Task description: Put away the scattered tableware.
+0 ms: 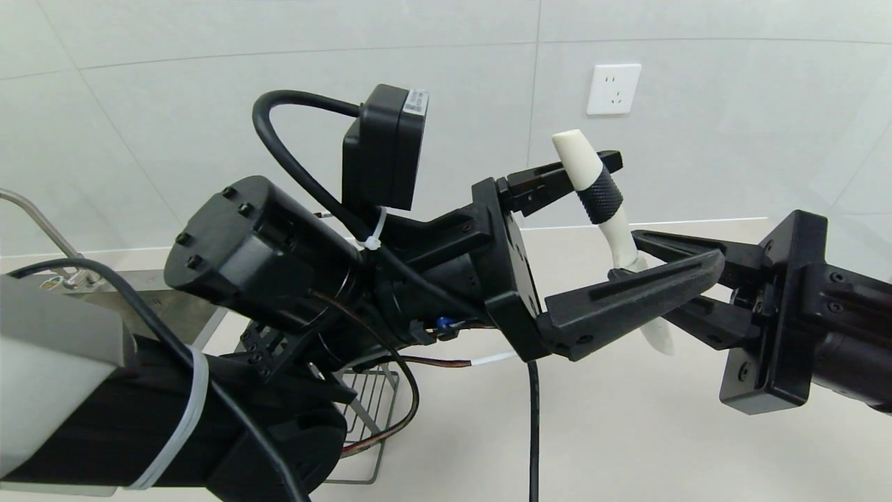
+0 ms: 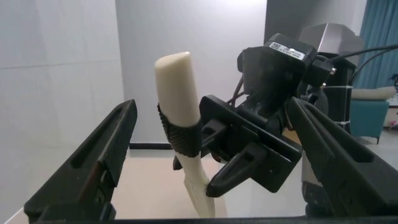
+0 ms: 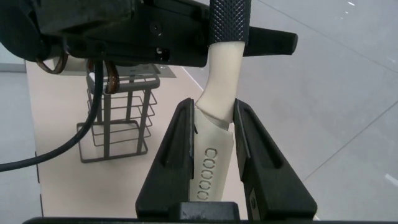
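- Wall (image 1: 209, 84): large pale tiles with thin grey joints.
- Socket (image 1: 613, 88): white, set in the wall.
- Countertop (image 1: 627, 432): beige, matte, meeting the wall.
- Curtain (image 2: 379, 37): teal, with a teal seat (image 2: 367, 118) near it.

Wire rack (image 3: 118, 124) upright on counter (image 1: 627, 432)

Right hand (image 3: 214, 111) clamping cream utensil (image 3: 222, 74), wire rack (image 3: 118, 124) beyond
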You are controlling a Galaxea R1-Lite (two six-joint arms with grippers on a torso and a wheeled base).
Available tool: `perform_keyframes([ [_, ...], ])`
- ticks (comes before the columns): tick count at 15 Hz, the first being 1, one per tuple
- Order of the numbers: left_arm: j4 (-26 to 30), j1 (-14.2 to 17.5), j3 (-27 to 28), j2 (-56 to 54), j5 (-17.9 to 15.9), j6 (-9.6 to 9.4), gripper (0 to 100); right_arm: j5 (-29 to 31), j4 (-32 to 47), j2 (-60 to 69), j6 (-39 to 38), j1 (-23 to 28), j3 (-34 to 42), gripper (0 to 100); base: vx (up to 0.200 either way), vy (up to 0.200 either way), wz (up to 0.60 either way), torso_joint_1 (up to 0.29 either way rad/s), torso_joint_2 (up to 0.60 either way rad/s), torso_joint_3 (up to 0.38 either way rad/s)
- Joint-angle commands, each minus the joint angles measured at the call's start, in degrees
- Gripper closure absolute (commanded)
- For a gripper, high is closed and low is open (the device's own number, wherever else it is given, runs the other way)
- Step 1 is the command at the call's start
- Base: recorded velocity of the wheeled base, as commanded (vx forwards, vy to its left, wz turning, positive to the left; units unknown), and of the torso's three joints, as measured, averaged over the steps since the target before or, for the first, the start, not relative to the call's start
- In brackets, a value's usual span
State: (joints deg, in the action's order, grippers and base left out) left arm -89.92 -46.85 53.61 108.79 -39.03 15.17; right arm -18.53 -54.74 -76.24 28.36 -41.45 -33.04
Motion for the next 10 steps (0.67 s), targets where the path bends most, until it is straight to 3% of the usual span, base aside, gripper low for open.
perform_keyframes([
  [1, -0.1, 0.0, 0.0, -0.2, 0.5, 0.04, 100, 0.0, 0.0, -0.2, 0.0, 0.0, 0.0, 100, 0.0, 0.0, 0.0, 0.0, 0.0, 0.0],
  [7, -0.1, 0.0, 0.0, -0.2, 0.5, 0.04, 100, 2.4, 0.1, -0.9, 0.1, -0.6, -1.4, 100, 0.0, 0.0, 0.0, 0.0, 0.0, 0.0],
  [8, -0.1, 0.1, 0.0, -0.3, 0.8, 0.04, 100, 2.4, 0.1, -1.0, 0.1, -0.8, -1.0, 0, 0.0, 0.0, 0.0, 0.0, 0.0, 0.0],
  [10, -0.1, 0.2, 0.0, -0.3, 2.8, -0.05, 100, 2.7, 0.1, -1.6, 0.0, -0.9, -0.2, 0, 0.0, 0.0, 0.0, 0.0, 0.0, 0.0],
])
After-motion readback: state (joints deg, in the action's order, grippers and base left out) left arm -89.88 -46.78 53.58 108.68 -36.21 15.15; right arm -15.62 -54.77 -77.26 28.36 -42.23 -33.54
